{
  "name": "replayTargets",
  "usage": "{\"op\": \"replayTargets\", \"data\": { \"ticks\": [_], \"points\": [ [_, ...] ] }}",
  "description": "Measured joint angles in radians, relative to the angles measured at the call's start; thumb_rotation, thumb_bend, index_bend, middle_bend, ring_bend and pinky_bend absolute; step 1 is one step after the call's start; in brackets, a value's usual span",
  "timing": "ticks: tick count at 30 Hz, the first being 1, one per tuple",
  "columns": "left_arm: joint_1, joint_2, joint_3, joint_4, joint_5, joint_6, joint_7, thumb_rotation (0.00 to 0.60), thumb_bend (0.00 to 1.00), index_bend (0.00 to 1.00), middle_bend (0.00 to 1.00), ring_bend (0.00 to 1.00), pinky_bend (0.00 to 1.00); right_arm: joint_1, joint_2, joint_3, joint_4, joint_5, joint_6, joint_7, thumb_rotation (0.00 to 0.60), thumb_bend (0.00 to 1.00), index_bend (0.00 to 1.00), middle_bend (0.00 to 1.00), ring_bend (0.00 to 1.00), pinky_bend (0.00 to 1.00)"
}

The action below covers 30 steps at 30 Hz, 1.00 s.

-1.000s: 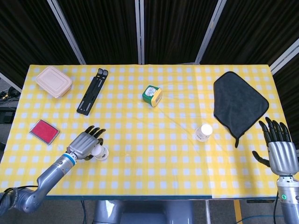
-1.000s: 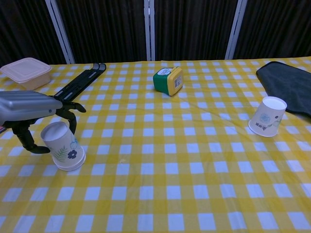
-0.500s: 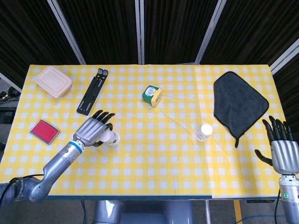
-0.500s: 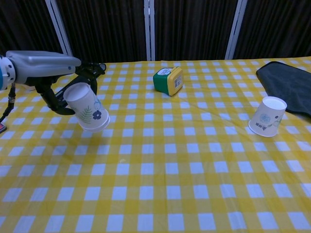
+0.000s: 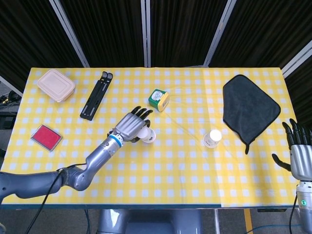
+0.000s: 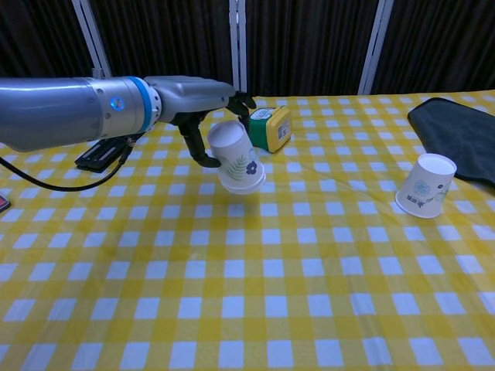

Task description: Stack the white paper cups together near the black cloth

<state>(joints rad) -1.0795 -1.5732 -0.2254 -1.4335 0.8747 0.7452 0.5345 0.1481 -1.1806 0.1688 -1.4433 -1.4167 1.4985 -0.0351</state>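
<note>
My left hand (image 5: 131, 125) (image 6: 203, 94) grips a white paper cup (image 6: 235, 158) (image 5: 147, 136) with a flower print, held upside down and tilted above the middle of the table. A second white cup (image 5: 212, 137) (image 6: 423, 186) stands upside down on the cloth, close to the left of the black cloth (image 5: 249, 107) (image 6: 458, 133). My right hand (image 5: 301, 154) hangs open off the table's right front corner, fingers spread and holding nothing; the chest view does not show it.
A green tin (image 5: 159, 99) (image 6: 268, 128) lies just behind the held cup. A black folding stand (image 5: 96, 94), a pink lidded box (image 5: 56, 85) and a red pad (image 5: 46, 137) sit on the left side.
My left hand has lifted the flower-print cup off the table and carried it right, from the left front to the middle. My right hand has stayed near the right front corner.
</note>
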Motion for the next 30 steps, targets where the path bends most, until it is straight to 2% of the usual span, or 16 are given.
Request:
{"op": "replayTargets", "data": {
  "ticks": [6, 16, 18, 23, 25, 30],
  "points": [
    [-0.08, -0.124, -0.029, 0.138, -0.019, -0.031, -0.02, 0.6, 0.34, 0.43, 0.0, 0.0, 0.0, 0.0, 0.0, -0.001, -0.001, 0.0, -0.002, -0.002, 0.6, 0.08, 0.04, 0.0, 0.0, 0.0],
    [-0.194, -0.255, -0.061, 0.283, -0.088, -0.075, -0.016, 0.6, 0.33, 0.39, 0.0, 0.0, 0.0, 0.0, 0.002, -0.004, -0.002, -0.009, -0.001, 0.006, 0.6, 0.08, 0.04, 0.0, 0.0, 0.0],
    [-0.208, -0.272, -0.06, 0.298, -0.104, -0.077, -0.007, 0.6, 0.33, 0.34, 0.0, 0.0, 0.0, 0.0, 0.003, -0.003, -0.002, -0.008, 0.0, 0.01, 0.6, 0.08, 0.04, 0.0, 0.0, 0.0],
    [-0.219, -0.275, -0.05, 0.292, -0.131, -0.078, 0.011, 0.6, 0.28, 0.05, 0.0, 0.0, 0.0, -0.002, 0.006, -0.003, -0.004, -0.009, 0.004, 0.013, 0.6, 0.08, 0.04, 0.0, 0.0, 0.0],
    [-0.22, -0.267, -0.044, 0.276, -0.136, -0.065, 0.02, 0.6, 0.24, 0.01, 0.0, 0.0, 0.0, -0.003, 0.007, -0.003, -0.005, -0.011, 0.006, 0.013, 0.6, 0.08, 0.04, 0.0, 0.0, 0.0],
    [-0.208, -0.23, -0.038, 0.228, -0.143, -0.02, 0.028, 0.6, 0.23, 0.0, 0.0, 0.0, 0.0, -0.003, 0.008, -0.006, -0.009, -0.015, 0.005, 0.009, 0.6, 0.08, 0.04, 0.0, 0.0, 0.0]
  ]
}}
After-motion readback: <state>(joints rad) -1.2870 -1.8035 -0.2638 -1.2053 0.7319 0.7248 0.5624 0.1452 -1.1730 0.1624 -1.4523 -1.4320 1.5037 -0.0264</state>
